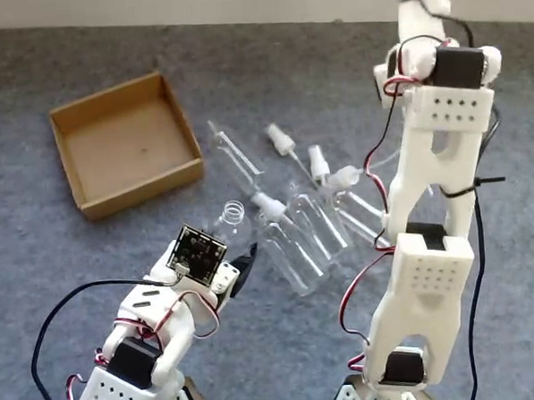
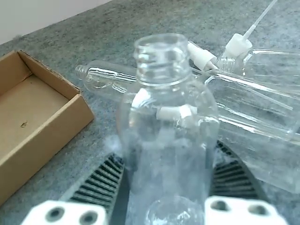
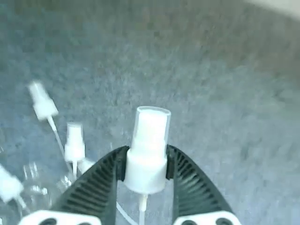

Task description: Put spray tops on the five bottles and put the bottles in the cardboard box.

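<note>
Left gripper [image 2: 166, 180] was clamped on a clear bottle [image 2: 164, 136], ribbed jaws either side of its lower body, with the open threaded neck pointing away from the wrist. Right gripper [image 3: 146, 164] was closed on a white spray top [image 3: 149, 133], nozzle end out front and the thin dip tube trailing back between the jaws.

Cardboard box [image 1: 141, 190] sat empty, well apart from both grippers. Other bottles [image 1: 292, 243] lay in a heap on the grey carpet [image 1: 486, 269] between the arms, loose spray tops [image 1: 280, 138] just beyond them.

Risks, as judged:
- Slick clear plastic could twist or slip in the left jaws when the top was pressed on.
- The dip tube could catch the neck rim and bend instead of going inside.
- The low left arm could nudge the heap.

Pose: left arm folded low at the near edge, wrist angled toward the heap. Right arm stretched long across the table, raised over the far side, well apart from the held bottle.
</note>
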Robot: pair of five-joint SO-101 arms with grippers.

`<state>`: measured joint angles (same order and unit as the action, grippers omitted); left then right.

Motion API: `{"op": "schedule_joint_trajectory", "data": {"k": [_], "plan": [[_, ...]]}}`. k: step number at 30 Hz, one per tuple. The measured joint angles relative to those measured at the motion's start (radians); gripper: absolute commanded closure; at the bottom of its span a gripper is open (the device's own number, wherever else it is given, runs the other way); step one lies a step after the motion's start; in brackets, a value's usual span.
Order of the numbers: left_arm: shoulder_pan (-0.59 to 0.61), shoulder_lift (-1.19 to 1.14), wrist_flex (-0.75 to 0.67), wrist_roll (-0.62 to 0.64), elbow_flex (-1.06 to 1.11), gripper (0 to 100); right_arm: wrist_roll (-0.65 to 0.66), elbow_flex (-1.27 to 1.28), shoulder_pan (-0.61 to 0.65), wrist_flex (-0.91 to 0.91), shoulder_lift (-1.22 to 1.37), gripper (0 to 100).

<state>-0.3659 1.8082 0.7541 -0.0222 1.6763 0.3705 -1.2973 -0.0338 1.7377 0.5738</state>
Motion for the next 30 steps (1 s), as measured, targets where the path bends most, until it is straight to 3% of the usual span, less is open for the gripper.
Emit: {"op": "schedule_joint_trajectory", "data": {"k": [6, 11, 16, 20, 27, 30], "plan": [[0.0, 0.0, 0.0, 0.0, 0.0, 93, -0.043, -0.285, 0.005, 0.008, -0.002, 97.5], [0.0, 0.0, 0.0, 0.0, 0.0, 93, -0.057, -0.345, 0.011, 0.009, -0.003, 97.5], [0.0, 0.0, 0.0, 0.0, 0.0, 93, -0.207, -0.345, 0.012, 0.009, -0.035, 97.5], [-0.015, 0.0, -0.023, 0.0, 0.0, 94, -0.316, -0.345, 0.012, 0.009, -0.166, 97.5], [-0.17, 0.0, -0.176, 0.0, 0.0, 94, -0.338, -0.344, 0.014, 0.009, -0.465, 97.5], [-0.224, 0.0, -0.196, 0.0, 0.0, 93, -0.339, -0.219, 0.014, 0.009, -0.658, 97.5]]}}
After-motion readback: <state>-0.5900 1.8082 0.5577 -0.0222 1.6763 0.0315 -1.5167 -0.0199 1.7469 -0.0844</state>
